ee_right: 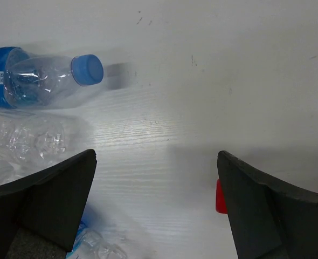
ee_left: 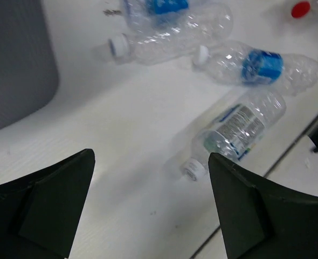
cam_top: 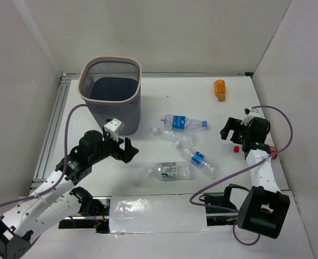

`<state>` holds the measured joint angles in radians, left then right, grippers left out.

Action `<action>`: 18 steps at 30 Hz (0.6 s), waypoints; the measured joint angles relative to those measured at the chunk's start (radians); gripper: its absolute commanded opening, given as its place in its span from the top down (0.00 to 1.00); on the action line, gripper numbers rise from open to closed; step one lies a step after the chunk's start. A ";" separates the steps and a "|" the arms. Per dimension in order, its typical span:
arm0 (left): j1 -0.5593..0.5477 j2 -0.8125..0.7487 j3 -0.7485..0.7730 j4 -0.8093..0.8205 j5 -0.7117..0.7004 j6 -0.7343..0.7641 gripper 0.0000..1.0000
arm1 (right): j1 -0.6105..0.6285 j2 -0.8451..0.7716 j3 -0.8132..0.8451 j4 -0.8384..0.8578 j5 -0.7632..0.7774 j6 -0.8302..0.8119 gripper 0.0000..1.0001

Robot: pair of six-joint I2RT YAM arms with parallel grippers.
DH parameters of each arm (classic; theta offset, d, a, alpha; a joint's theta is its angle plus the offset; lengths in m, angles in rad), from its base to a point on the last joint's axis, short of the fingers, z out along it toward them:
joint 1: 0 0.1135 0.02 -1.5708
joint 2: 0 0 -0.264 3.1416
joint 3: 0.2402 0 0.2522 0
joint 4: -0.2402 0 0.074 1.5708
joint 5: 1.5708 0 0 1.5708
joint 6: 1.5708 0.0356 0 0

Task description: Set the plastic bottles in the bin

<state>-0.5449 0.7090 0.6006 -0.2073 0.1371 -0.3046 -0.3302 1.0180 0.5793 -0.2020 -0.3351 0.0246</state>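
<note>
Left wrist shows nearest bottle (ee_left: 240, 127), its label print unreadable.

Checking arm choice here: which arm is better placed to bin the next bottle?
Left, probably. The left gripper, open, sits near the bin and faces the nearest bottle; the right gripper, also open, is farther from the bin.

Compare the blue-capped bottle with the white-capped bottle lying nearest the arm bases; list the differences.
Cap: the blue-capped bottle has a blue one, the nearest bottle a white one. Label: the blue-capped bottle has a bright blue band, the nearest bottle a mostly pale one with print. Pose: in the top view the blue-capped bottle's cap points right, the nearest bottle's left. Both are clear, lying on their sides on the table, outside the bin.
</note>
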 measured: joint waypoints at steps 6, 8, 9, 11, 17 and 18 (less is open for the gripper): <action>-0.209 0.115 0.063 -0.009 -0.054 0.022 0.01 | 0.000 0.004 0.025 -0.032 -0.021 -0.091 0.00; -0.258 0.156 0.080 -0.006 -0.078 0.025 0.01 | 0.000 0.014 0.052 -0.059 -0.051 -0.149 0.00; -0.279 0.176 0.088 -0.004 -0.092 0.027 0.02 | 0.000 0.020 0.069 -0.077 -0.071 -0.183 0.00; -0.329 0.210 0.101 0.003 -0.123 0.036 0.05 | 0.000 0.033 0.108 -0.117 -0.109 -0.246 0.00; -0.433 0.330 0.154 0.021 -0.186 0.039 0.11 | 0.000 0.040 0.159 -0.167 -0.133 -0.334 0.00; -0.440 0.351 0.161 0.024 -0.192 0.039 0.11 | 0.000 0.040 0.161 -0.177 -0.130 -0.345 0.00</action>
<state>-0.9848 1.0599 0.7620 -0.1829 -0.0547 -0.2657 -0.3302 1.0576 0.7399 -0.3786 -0.4656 -0.3206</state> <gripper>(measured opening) 0.892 0.999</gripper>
